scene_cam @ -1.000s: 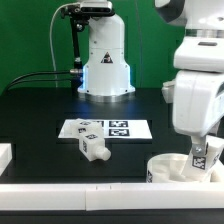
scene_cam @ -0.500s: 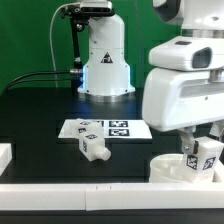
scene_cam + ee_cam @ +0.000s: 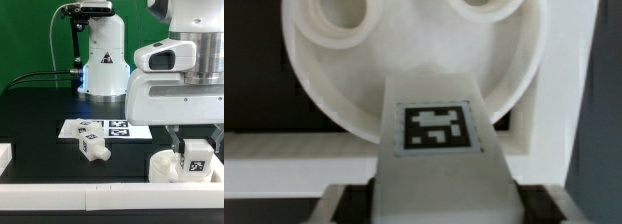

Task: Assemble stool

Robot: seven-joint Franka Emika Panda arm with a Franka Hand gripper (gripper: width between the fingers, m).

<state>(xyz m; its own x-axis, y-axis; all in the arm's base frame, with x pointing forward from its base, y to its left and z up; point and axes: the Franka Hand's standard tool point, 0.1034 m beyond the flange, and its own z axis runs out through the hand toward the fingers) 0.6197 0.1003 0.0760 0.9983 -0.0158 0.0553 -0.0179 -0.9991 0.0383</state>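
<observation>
The round white stool seat point(image 3: 172, 166) lies at the front on the exterior view's right, against the white border rail. My gripper point(image 3: 196, 146) is shut on a white stool leg point(image 3: 197, 158) with a square tag and holds it over the seat. In the wrist view the leg point(image 3: 439, 135) runs from between my fingers toward the seat point(image 3: 349, 80), whose two round sockets show beyond it. A second tagged leg point(image 3: 92, 148) lies loose on the black table in front of the marker board point(image 3: 106, 128).
The robot's white base point(image 3: 104, 60) stands at the back centre. A long white border rail point(image 3: 100, 194) runs along the front edge, with a short white block point(image 3: 5, 155) at the exterior view's left.
The arm has turned and swung toward the exterior view's left with the leg in it; the leg now sits more upright and more centred over the seat. The loose leg has not moved.
</observation>
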